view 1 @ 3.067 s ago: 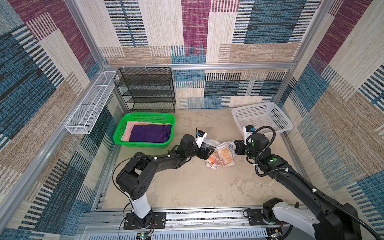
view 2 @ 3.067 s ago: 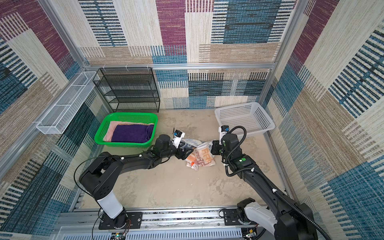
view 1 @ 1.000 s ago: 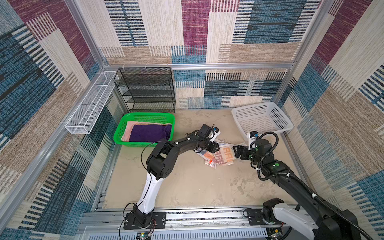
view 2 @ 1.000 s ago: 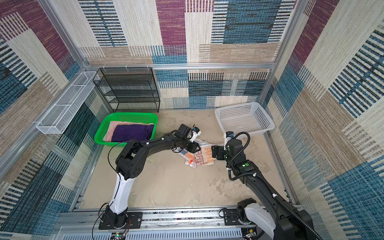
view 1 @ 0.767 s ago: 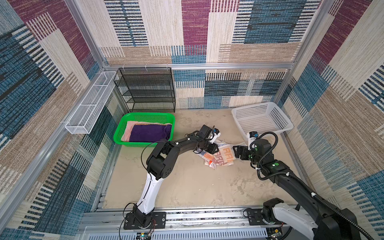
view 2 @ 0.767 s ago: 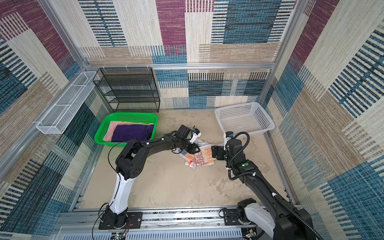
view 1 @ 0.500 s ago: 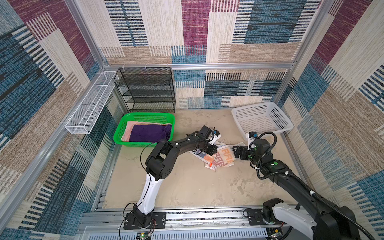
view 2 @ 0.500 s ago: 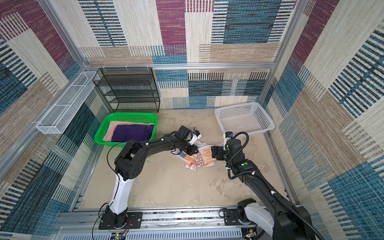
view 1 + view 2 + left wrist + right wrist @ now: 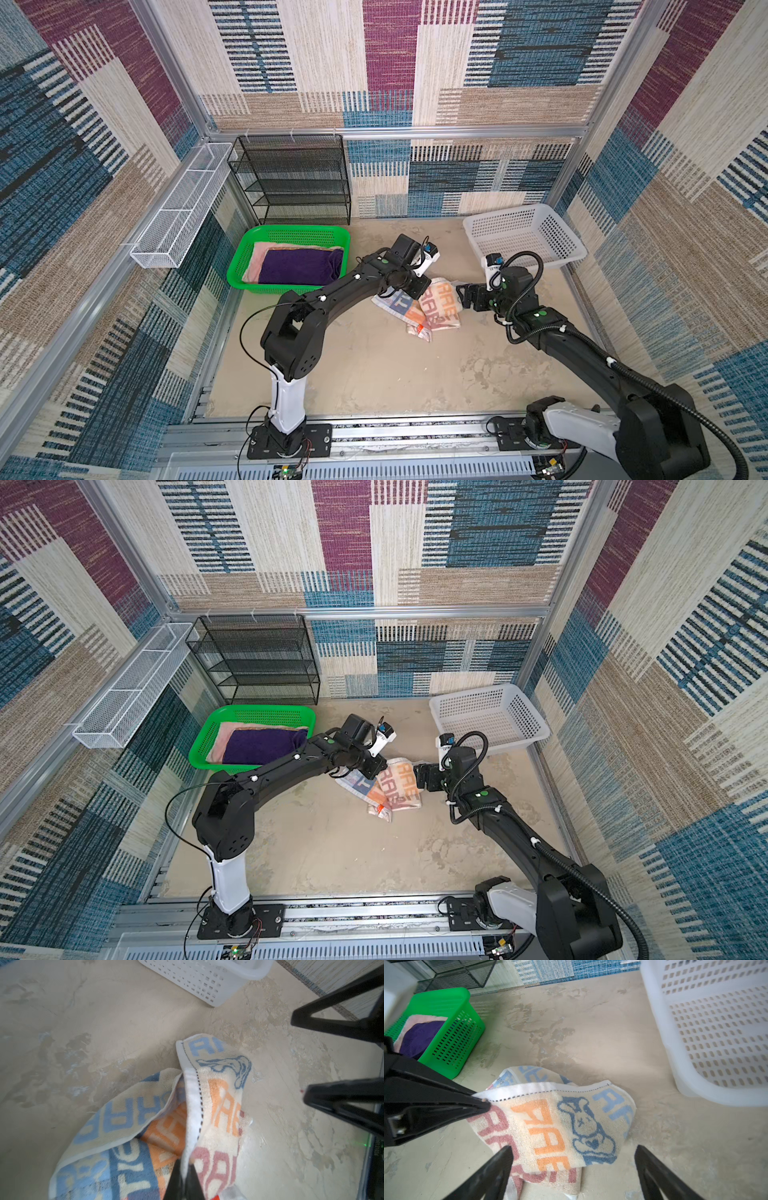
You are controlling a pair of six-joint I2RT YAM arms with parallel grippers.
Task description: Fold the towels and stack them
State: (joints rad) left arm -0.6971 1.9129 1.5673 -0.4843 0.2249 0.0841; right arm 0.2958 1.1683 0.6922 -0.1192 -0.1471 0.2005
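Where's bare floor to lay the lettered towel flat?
Free: wide floor between the lettered towel and front rail; smaller strip between green basket and white basket, at the back. Crowded: centre, where left tool pinches the towel and right tool stands open beside it.

Black arms (image 9: 332, 295), white base links (image 9: 286, 399), looped black cables (image 9: 540, 268), tapered black fingers (image 9: 492, 1174).

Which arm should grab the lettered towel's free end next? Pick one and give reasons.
Right. The left gripper is shut on the towel at its stitched edge, so it is busy. The right gripper is open, holds nothing, and faces the towel's free end close by.
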